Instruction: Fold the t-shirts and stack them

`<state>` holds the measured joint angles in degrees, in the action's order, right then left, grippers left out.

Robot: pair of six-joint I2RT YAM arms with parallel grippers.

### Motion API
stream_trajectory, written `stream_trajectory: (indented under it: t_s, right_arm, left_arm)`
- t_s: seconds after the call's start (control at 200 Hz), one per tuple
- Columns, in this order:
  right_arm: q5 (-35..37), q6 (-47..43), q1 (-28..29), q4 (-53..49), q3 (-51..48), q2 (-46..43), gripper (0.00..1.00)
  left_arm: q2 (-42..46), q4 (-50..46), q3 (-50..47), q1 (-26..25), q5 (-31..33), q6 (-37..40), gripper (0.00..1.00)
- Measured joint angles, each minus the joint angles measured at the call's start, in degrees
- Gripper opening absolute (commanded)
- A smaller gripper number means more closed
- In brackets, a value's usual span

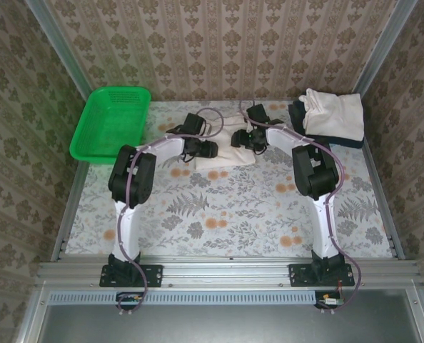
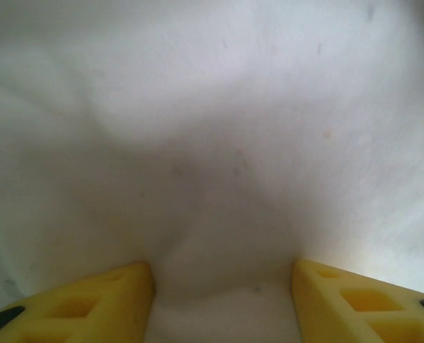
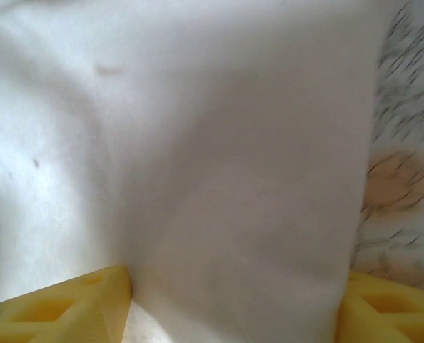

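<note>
A folded cream-white t-shirt (image 1: 227, 158) lies at the middle back of the table. Both grippers are down on it: my left gripper (image 1: 208, 148) at its left edge, my right gripper (image 1: 241, 139) at its top right. In the left wrist view the yellow fingers (image 2: 91, 304) stand wide apart, and the cream cloth (image 2: 219, 143) spreads between and beyond them. The right wrist view shows the same, with open fingers (image 3: 69, 307) over the cloth (image 3: 198, 143), whose right edge runs along the tablecloth. At the back right another cream t-shirt (image 1: 333, 113) rests on a folded dark navy one (image 1: 344, 140).
A green mesh basket (image 1: 112, 121) stands at the back left corner. The floral tablecloth (image 1: 233, 207) covers the table, and its pattern appears beside the cloth (image 3: 405, 179). Patterned walls close in the left, back and right sides.
</note>
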<state>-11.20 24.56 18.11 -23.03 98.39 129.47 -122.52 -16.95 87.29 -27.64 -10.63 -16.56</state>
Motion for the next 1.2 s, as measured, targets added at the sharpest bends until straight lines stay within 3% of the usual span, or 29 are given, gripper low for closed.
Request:
stream_trajectory:
  t_s: [0.16,0.295,0.415,0.555,0.78,1.015,1.2]
  right_arm:
    - [-2.58,1.29,3.06,0.52,-7.32,-5.09,0.68]
    - [-3.13,1.49,4.33,-1.97,-13.31,-12.07,0.76]
    - [2.43,-0.81,1.66,-4.94,-14.45,-20.24,1.0]
    - [16.02,-5.25,-5.97,-8.72,-10.75,-26.18,1.0]
    - [29.07,-9.35,-22.14,-10.99,-0.79,-20.57,1.0]
    - [29.2,-7.34,-34.95,-9.77,1.88,-13.11,1.0]
    - [18.86,-4.79,-41.38,-2.73,1.97,-9.11,1.0]
  left_arm:
    - [7.23,3.56,-12.11,2.97,0.02,-0.79,0.53]
    - [13.35,5.22,-21.05,5.11,0.07,-1.86,0.53]
    - [17.07,6.45,-26.34,6.45,0.04,-2.97,0.53]
    - [20.13,7.72,-30.53,8.04,-0.07,-4.15,0.53]
    - [24.79,6.58,-35.32,10.86,0.02,-4.48,0.53]
    - [27.12,2.64,-36.52,12.94,0.63,-4.44,0.53]
    - [27.56,0.92,-36.54,13.4,1.09,-4.42,0.53]
